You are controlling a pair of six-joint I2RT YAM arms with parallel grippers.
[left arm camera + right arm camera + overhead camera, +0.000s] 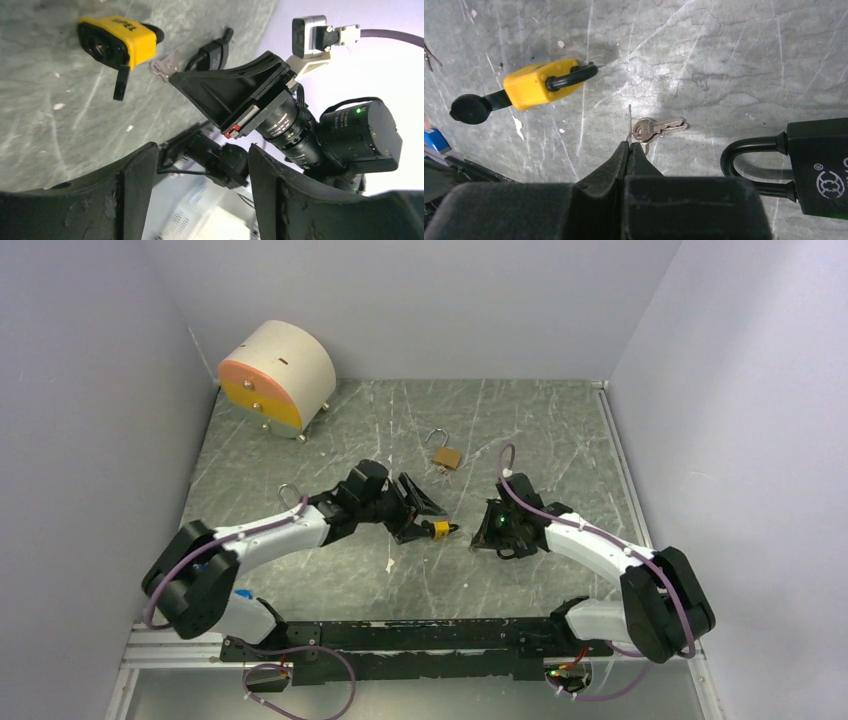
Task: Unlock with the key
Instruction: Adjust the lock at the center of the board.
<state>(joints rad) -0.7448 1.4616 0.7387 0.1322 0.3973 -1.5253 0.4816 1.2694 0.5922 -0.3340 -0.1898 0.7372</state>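
Marbled table (560, 440), centre: small, rigid yellow padlock (531, 84) lies beside the gaping left gripper (202, 165); right gripper (629, 144) pinches the thin, probably slippery key (629, 125) by its head.

The top external camera is looking down from above and behind the arms, far enough back to be taking in the whole table (560, 440) around the yellow padlock (438, 530). The left wrist camera is sitting low and close, peering across the tabletop past the left gripper (202, 165) at the yellow padlock (117, 42) and, beyond it, the right wrist's camera lens (292, 132). The right wrist camera is staring almost straight down from close above the right gripper (628, 147), just beside the yellow padlock (534, 84). All three views are sharing the yellow padlock. Both wrist views are also sharing the keys (656, 127) near it.
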